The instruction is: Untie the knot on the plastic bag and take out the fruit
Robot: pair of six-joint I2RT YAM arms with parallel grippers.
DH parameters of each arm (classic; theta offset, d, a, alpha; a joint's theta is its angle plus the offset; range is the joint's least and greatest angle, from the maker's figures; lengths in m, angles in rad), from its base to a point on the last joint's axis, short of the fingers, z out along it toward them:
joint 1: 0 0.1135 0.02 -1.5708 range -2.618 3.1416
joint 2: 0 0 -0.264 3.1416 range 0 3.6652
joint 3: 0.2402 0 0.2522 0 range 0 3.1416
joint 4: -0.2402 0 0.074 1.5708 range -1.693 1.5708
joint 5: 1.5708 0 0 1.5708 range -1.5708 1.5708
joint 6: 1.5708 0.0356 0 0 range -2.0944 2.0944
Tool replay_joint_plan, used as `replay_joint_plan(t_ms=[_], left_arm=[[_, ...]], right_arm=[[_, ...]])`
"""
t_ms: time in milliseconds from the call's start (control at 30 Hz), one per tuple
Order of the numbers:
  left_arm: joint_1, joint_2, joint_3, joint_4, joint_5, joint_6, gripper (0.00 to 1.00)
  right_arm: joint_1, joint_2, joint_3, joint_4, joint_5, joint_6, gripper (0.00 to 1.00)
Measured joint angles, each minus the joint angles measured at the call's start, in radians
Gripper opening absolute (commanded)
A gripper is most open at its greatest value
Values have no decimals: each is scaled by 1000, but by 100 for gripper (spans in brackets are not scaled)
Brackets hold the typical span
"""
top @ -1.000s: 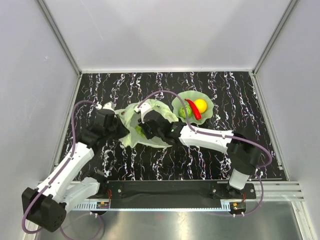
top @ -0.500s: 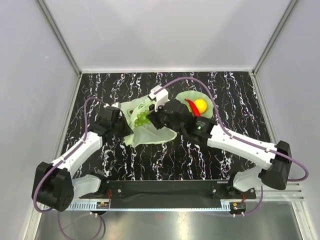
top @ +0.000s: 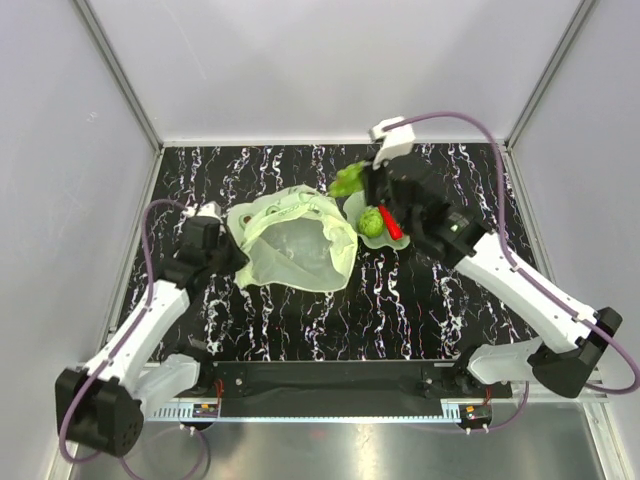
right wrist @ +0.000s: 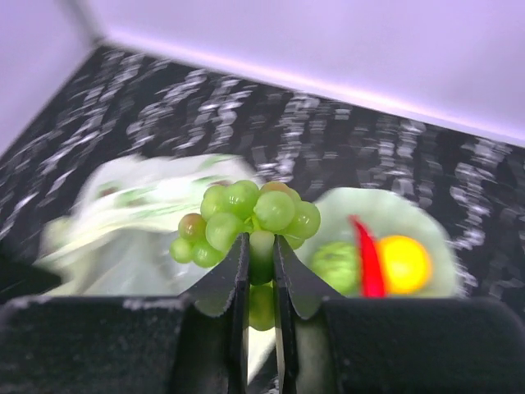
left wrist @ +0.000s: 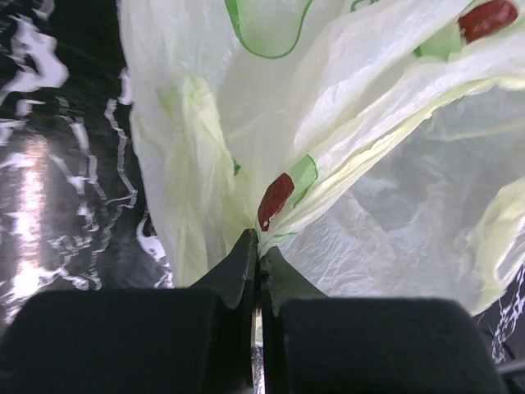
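- Bag [top: 290, 245] lay open on the table [top: 300, 320], just left of the dish [top: 352, 210]. I could see no knot in it, so I think the untying was done.
- Three fruits sat in the dish: a green ball [top: 370, 222], a red piece [top: 391, 222] and a yellow ball [right wrist: 404, 264].
- Grapes [top: 349, 180] were out of the bag too. They hung in the air near the dish and were not put down yet.
- From above the bag looked empty. So I think the only job left was to set the grapes in the dish.
- Right gripper [right wrist: 261, 246] was almost closed. Its two fingers squeezed the bottom of the grapes and held them up.
- Left gripper [left wrist: 258, 246] was pressed tight together. It pinched a fold of the bag at the bag's left edge, a little way above the table.
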Motion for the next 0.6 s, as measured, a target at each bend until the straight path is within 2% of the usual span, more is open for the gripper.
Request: replay_joint_plan(t_ms=[133, 267, 433, 600], left_arm=[[32, -101, 11, -53, -35, 14, 0], [39, -132, 28, -76, -45, 22, 0], [39, -137, 28, -99, -45, 22, 0], [40, -157, 28, -106, -43, 23, 0]], right_arm=[[-154, 0, 17, -40, 17, 14, 10], [-262, 48, 18, -45, -1, 19, 8], [-396, 214, 16, -35, -77, 28, 3], [-460, 344, 8, -21, -143, 32, 1]])
